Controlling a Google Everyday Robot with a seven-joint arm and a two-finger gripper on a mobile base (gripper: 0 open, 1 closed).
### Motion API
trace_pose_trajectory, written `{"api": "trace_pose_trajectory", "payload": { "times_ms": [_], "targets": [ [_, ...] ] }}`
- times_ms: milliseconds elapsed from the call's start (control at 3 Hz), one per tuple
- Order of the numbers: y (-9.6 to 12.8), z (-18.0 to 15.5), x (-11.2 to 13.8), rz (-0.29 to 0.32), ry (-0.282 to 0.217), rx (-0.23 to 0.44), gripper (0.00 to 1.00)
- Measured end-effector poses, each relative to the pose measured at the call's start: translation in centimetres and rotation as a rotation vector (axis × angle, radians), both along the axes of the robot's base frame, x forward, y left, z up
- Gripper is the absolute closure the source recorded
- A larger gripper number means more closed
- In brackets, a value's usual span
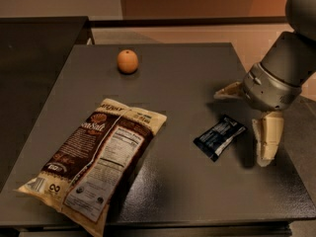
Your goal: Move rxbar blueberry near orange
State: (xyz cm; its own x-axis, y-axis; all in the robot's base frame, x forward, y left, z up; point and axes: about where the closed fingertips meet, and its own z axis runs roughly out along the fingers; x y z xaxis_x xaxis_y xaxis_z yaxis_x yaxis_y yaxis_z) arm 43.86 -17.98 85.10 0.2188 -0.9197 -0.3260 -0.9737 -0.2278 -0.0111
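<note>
Here's the gripper (241,127), hanging over the right side of the dark matte surface (187,73), its jaws spread wide and gripping nothing. One cream, blunt-tipped finger (267,139) points down just right of the bar, and the other juts out leftward above it. Behind them sits the arm's smooth grey rounded wrist (274,83).

The rxbar blueberry (219,137) lies flat on the surface, a small rectangle set on a diagonal. Its glossy navy-black wrapper has a pale silvery panel, and it sits just beside that lower finger, under the span of the open jaws.

Well apart from it, toward the far left of the surface, rests the orange (128,61), round and matte with a tiny dark dimple.

Near the front left is a big crinkled chip bag (96,164) in brown and cream. It lies flat with its white nutrition label facing up and its lower corner at the front edge of the surface.
</note>
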Motion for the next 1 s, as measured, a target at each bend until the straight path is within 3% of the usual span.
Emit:
{"api": "trace_pose_trajectory", "payload": {
  "times_ms": [333,1000],
  "targets": [
    [0.45,-0.6,0.16,0.015,0.004,0.001,0.0],
    [1.33,-1.44,0.39,0.039,0.02,-0.018,0.42]
  ]
}}
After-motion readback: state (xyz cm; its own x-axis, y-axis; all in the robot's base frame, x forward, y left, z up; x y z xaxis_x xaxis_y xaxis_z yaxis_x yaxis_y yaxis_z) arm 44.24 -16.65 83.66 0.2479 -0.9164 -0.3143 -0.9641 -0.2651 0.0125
